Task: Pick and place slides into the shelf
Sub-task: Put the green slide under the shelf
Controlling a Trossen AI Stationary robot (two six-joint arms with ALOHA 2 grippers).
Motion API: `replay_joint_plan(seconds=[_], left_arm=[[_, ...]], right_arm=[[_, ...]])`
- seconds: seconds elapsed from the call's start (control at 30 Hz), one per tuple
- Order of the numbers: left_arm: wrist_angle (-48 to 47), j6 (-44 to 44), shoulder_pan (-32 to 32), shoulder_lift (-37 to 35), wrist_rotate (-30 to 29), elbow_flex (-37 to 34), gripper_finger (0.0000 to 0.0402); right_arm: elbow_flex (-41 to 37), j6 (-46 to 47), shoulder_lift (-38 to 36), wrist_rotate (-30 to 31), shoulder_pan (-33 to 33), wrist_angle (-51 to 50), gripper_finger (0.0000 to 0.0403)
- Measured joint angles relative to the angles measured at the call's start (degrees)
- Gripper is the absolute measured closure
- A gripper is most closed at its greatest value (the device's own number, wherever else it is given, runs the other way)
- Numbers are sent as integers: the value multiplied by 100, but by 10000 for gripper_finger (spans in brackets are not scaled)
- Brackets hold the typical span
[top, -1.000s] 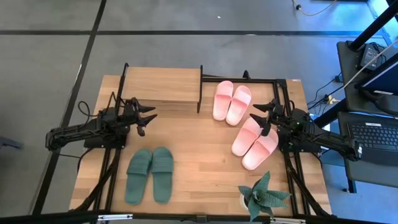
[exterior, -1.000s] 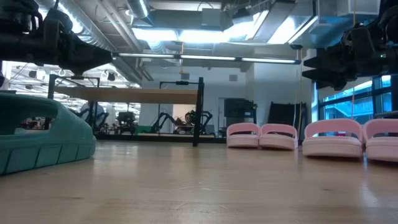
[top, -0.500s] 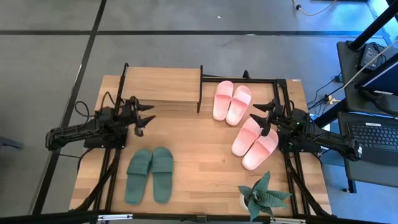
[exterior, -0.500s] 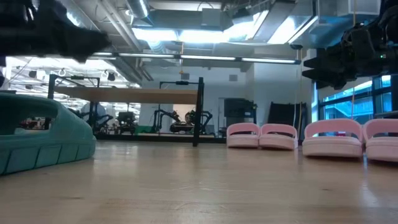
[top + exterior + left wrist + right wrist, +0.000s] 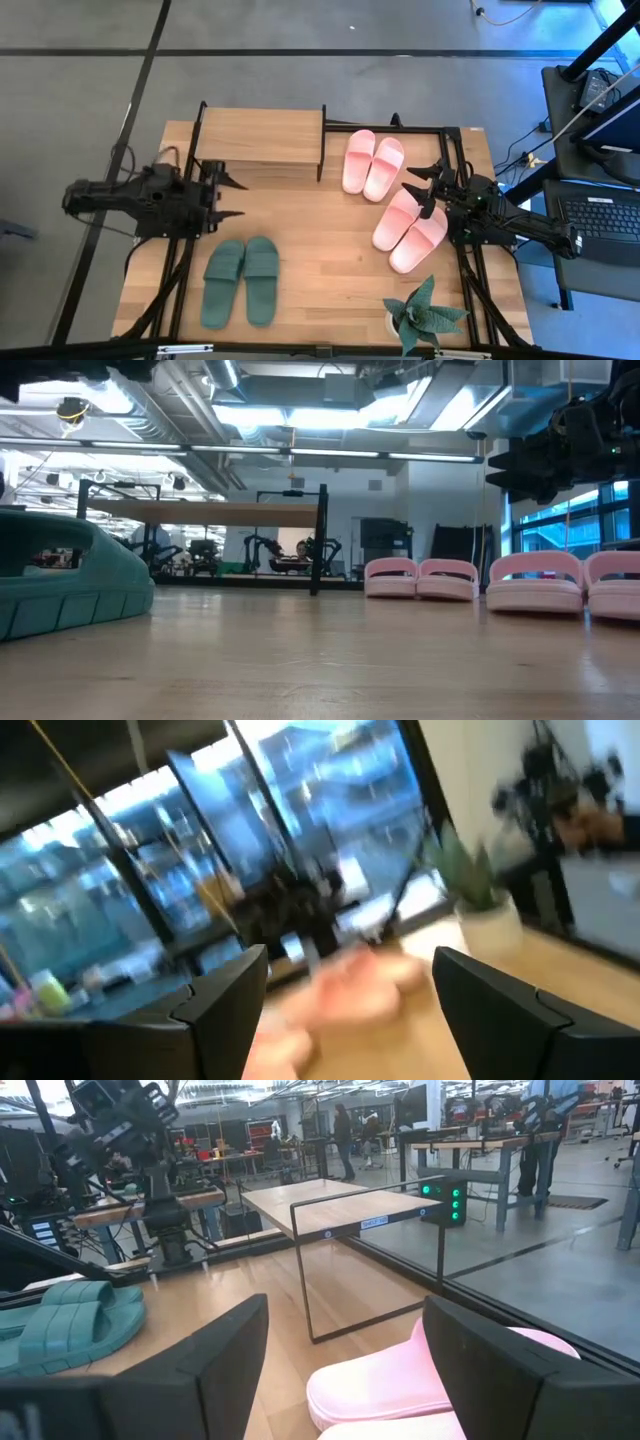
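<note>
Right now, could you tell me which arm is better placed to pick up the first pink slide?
The right. Its open pincer hovers at the near pink pair, while the left pincer, also open, sits across the table between the shelf and the green pair.

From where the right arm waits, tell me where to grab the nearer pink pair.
Grip the strap of the pink slide nearest the right gripper, descending from above with open jaws straddling it. The slides lie flat, soles down, and the arched strap is probably the only raised part to close on.
</note>
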Motion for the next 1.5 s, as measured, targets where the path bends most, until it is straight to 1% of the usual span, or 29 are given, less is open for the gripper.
replay_joint_plan(seconds=[0.1,0.2,0.27,0.33,0.37,0.43,0.63,0.73,0.8,0.87,0.93,1.07,1.2,1.27,1.33,1.5], left_arm=[[-425,95,-573,856,-989,467,124],[-1208,21,-1201,1742,-2358,1074,124],[-1875,-353,-1642,2269,-3270,1545,124],[-2626,-921,-2059,2764,-4043,2066,124],[-3038,-1244,-2275,2992,-4332,2311,124],[-3738,-1798,-2646,3422,-4617,2763,124],[-5130,-3176,-3512,4492,-4656,3754,124],[-5815,-4162,-3812,4966,-4635,4005,124],[-6219,-4823,-3988,5273,-4477,4102,124],[-6569,-5571,-4146,5564,-4060,4190,124],[-6694,-6284,-4302,5835,-3502,4276,124],[-6719,-7311,-4679,6281,-2633,4489,124],[-6991,-8363,-4947,6725,-1921,4666,124],[-7064,-8739,-5026,6978,-1653,4664,124],[-7074,-8945,-5083,7269,-1551,4664,124],[-7079,-8991,-5077,7879,-1526,4662,124]], right_arm=[[0,2,-1,0,1,0,135],[0,2,-1,0,1,0,135],[0,6,-1,0,0,2,135],[0,7,-1,0,1,0,135],[0,6,-1,0,0,0,135],[0,2,-1,0,-1,0,135],[0,-17,0,0,0,0,135],[0,-7,-1,0,1,0,135],[0,-5,-1,0,0,0,135],[0,-11,-1,0,1,0,135],[0,-11,-1,0,-1,0,135],[0,0,-1,0,1,0,135],[0,-8,0,0,1,0,135],[0,-9,-1,0,1,0,135],[0,-22,-1,0,1,0,135],[0,-32,-1,0,0,0,135]])
